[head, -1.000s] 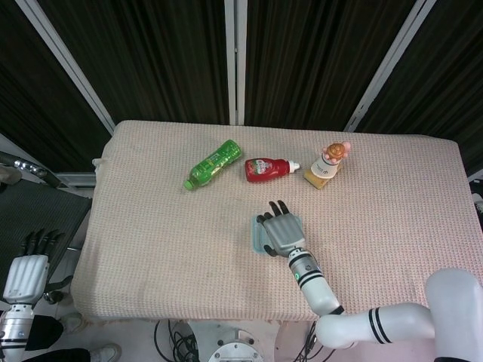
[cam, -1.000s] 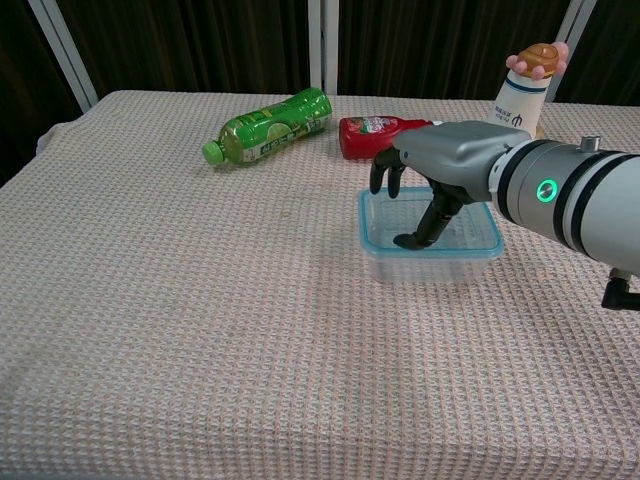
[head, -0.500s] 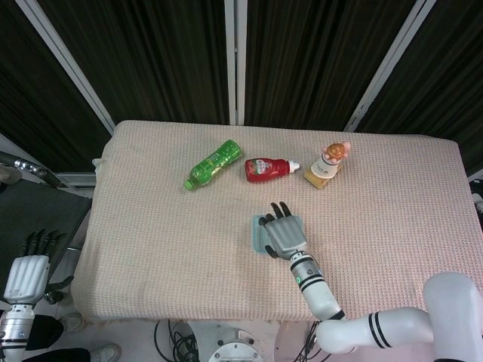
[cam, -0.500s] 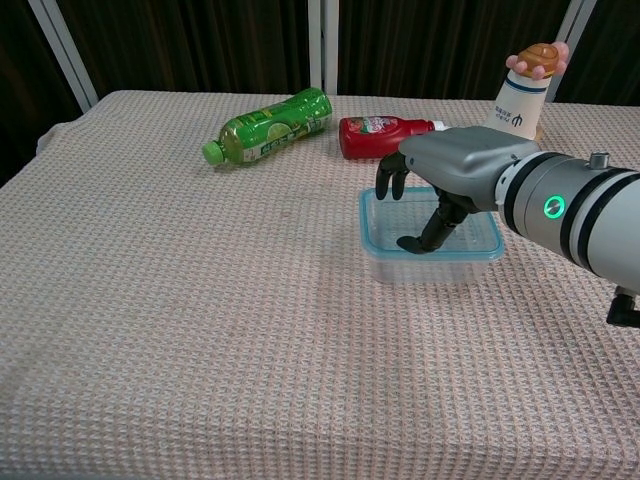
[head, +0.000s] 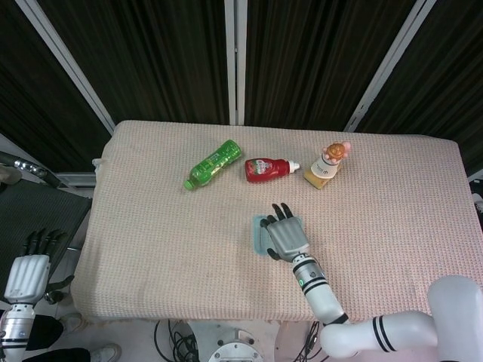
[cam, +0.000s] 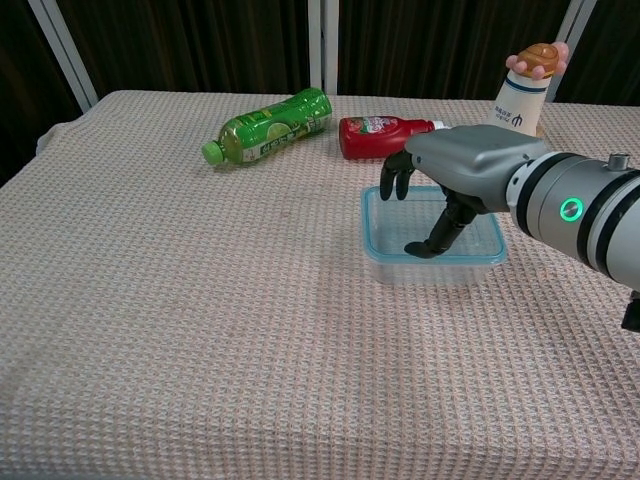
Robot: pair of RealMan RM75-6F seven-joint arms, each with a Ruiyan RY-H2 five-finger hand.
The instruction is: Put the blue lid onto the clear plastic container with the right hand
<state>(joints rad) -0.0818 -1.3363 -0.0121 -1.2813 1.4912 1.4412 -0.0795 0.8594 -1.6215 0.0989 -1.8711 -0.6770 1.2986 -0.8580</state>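
Note:
The clear plastic container [cam: 395,268] stands near the middle of the table, and the blue-rimmed lid [cam: 400,218] lies on top of it. My right hand [cam: 465,168] hovers palm-down over the lid with its fingers apart and nothing in them. Its thumb points down at the lid's front middle part; I cannot tell whether it touches. In the head view the right hand [head: 285,236] covers most of the container [head: 259,236]. My left hand [head: 26,275] hangs off the table at the far left, fingers straight and empty.
A green bottle [cam: 268,124] and a red ketchup bottle [cam: 380,136] lie behind the container. A white bottle with a tan cap [cam: 527,90] stands at the back right. The woven table cover [cam: 180,330] stretches bare to the front and left.
My right hand has risen a little and drifted right over the lid, its fingertips now higher above the rim. The container and the left hand have stayed put.

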